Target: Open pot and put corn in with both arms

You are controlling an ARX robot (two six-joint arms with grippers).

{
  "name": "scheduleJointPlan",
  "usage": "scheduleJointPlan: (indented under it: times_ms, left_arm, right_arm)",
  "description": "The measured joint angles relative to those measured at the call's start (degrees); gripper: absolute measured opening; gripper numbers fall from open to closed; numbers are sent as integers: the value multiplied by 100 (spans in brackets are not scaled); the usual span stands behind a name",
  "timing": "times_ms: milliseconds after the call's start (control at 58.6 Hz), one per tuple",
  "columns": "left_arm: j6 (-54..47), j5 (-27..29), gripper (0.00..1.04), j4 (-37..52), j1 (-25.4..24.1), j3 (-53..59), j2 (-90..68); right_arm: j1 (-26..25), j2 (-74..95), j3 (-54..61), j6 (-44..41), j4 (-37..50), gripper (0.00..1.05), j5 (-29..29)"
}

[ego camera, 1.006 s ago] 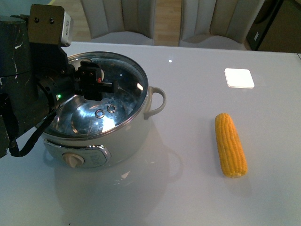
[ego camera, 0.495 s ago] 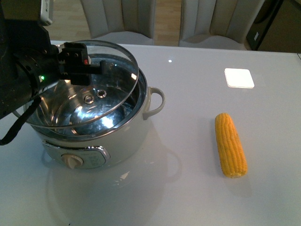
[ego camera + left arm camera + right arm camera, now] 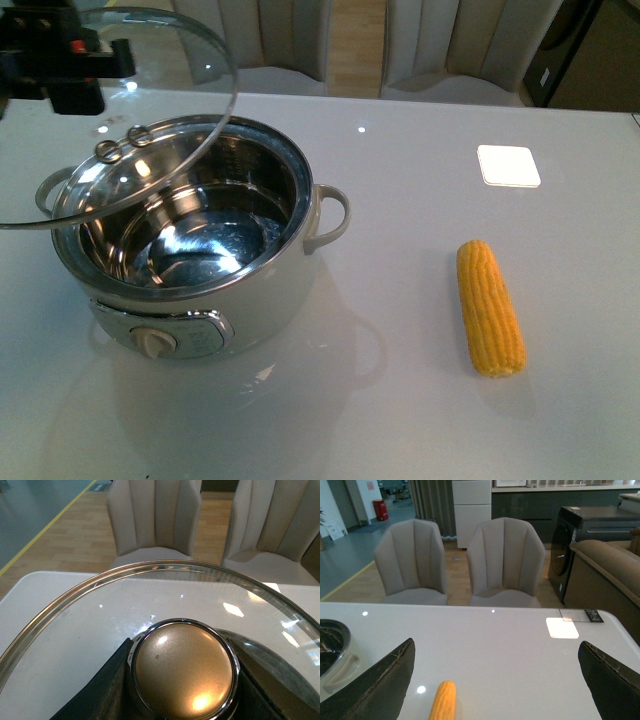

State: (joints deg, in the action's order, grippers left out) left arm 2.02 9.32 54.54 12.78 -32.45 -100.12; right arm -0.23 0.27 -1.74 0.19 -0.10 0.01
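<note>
Corn (image 3: pixel 491 308) is seen lying on the white desk (image 3: pixel 400 400) at the lower right of the front view, well apart from the pot (image 3: pixel 270 290) and touched by nothing. The pot is placed at the lower left of that frame, with its dial (image 3: pixel 153 342) turned toward the camera and one loop handle (image 3: pixel 330 215) pointing toward the corn. Its steel inner bowl (image 3: pixel 190 250) is uncovered over most of its width and holds nothing.

The glass lid (image 3: pixel 120 110) is held tilted at the upper left, and its lower edge overlaps the pot's left rim in the picture. Whether the two touch cannot be told. The left fingers (image 3: pixel 100 695) are clenched on the lid's bronze-coloured knob (image 3: pixel 183 670), one black pad on each side of it. In the front view only the tip of that arm (image 3: pixel 70 70) is seen, reaching in from the upper left corner.

The right fingers (image 3: pixel 377 685) are spread wide with nothing between them. They are held above the desk, with the corn end just below and between them in the wrist view.

Farther back, a white square (image 3: pixel 508 165) of light is reflected in the desk. Two pale chairs (image 3: pixel 255 40) are set behind its far edge.
</note>
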Motion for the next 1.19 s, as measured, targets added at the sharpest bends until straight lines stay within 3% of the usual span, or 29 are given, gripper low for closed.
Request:
scheduleJointPlan:
  times_ms: [409,631,768,938,1194]
  left_arm:
    - [-498,-774,45,592,-1978,1276,597]
    - [-824,-1394,45,1228,-3401,1447,79]
    - [-918,-1631,45,1523,-4028,1443,-422]
    - [-997,-1733,45,1943,-4301,1261,-1158]
    - [-992,-1770,45,2448,-4210,684,-2341]
  right_arm:
    - [0,0,0,0,0,96,0]
    - [0,0,0,0,0,96,0]
    - [0,0,0,0,0,96,0]
    - [0,0,2,0,0,96,-2]
    - [0,0,2,0,0,96,-2]
